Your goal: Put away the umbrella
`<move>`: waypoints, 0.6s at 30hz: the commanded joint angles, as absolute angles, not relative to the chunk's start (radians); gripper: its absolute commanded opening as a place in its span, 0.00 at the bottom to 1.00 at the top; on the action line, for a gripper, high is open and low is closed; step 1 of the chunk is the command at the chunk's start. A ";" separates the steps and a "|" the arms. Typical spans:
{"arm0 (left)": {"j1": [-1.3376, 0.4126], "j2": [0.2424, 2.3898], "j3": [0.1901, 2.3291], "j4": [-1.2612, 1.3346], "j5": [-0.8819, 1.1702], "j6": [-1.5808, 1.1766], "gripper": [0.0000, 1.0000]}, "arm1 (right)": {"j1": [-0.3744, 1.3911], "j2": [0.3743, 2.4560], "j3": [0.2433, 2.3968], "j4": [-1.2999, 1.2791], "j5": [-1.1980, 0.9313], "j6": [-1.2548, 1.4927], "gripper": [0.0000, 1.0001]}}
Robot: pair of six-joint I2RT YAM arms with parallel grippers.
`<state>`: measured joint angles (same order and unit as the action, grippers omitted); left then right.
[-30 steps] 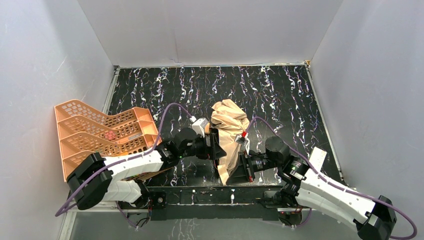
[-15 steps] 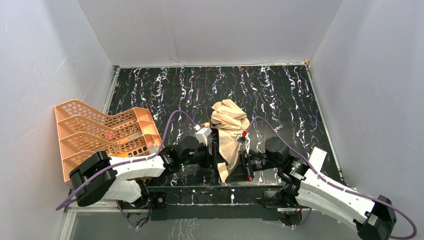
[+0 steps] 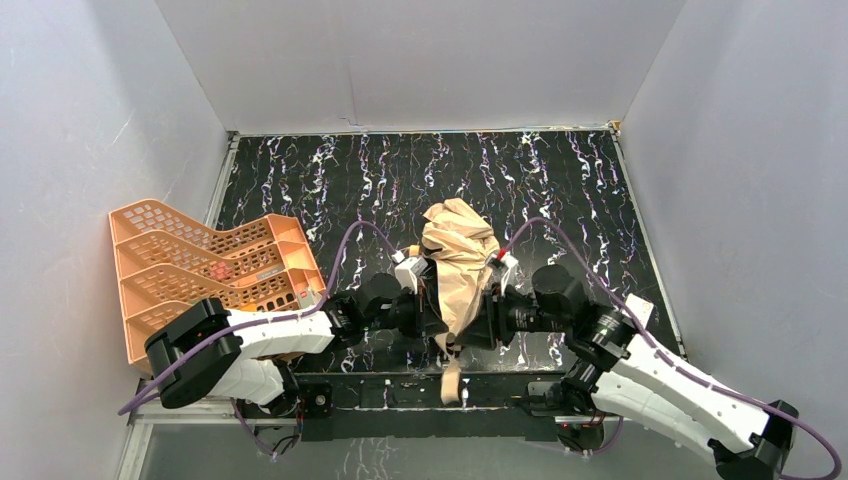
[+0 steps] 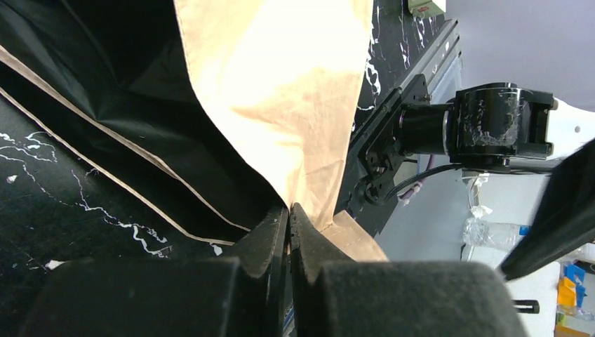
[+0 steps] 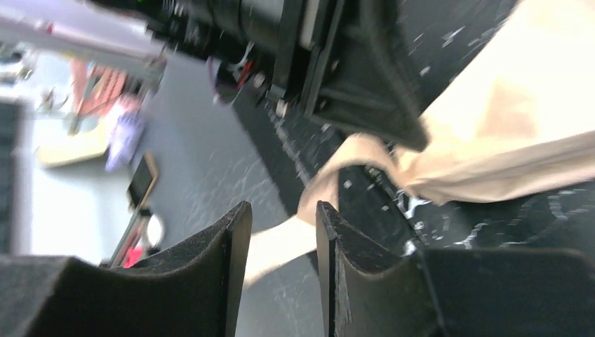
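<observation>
your left jaws are pinching shut on the umbrella (image 4: 281,84), right jaws standing half-open, empty; be pulling it taut.

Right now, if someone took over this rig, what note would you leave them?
Left gripper: shut on the tan canopy edge of the umbrella.
Right gripper: open, holding nothing; the strap shows beyond its gap.
Umbrella: loosely bunched on the table, strap trailing toward the near edge.
Done: canopy collapsed, not wrapped.
Left: probably gather the canopy, fasten the strap, stow it; orange rack sits at left.
</observation>
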<state>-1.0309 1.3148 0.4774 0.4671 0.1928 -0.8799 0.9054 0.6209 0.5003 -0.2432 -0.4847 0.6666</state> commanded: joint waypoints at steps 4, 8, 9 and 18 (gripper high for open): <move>-1.061 1.287 0.528 0.378 0.219 -0.762 0.00 | 0.910 0.611 0.743 -0.565 0.110 0.682 0.36; -1.091 1.278 0.528 0.344 0.210 -0.733 0.00 | 0.910 0.678 0.747 -0.478 0.158 0.696 0.22; -1.097 1.275 0.526 0.340 0.207 -0.730 0.00 | 0.909 0.704 0.740 -0.440 0.144 0.691 0.21; -1.170 1.298 0.501 0.334 0.141 -0.725 0.00 | 0.907 0.921 0.670 -0.199 0.019 0.738 0.09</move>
<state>-1.1423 1.3083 0.4988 0.3386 0.1768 -0.7429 0.9054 0.8825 0.7094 -0.3576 0.0616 0.7017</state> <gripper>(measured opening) 0.008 0.106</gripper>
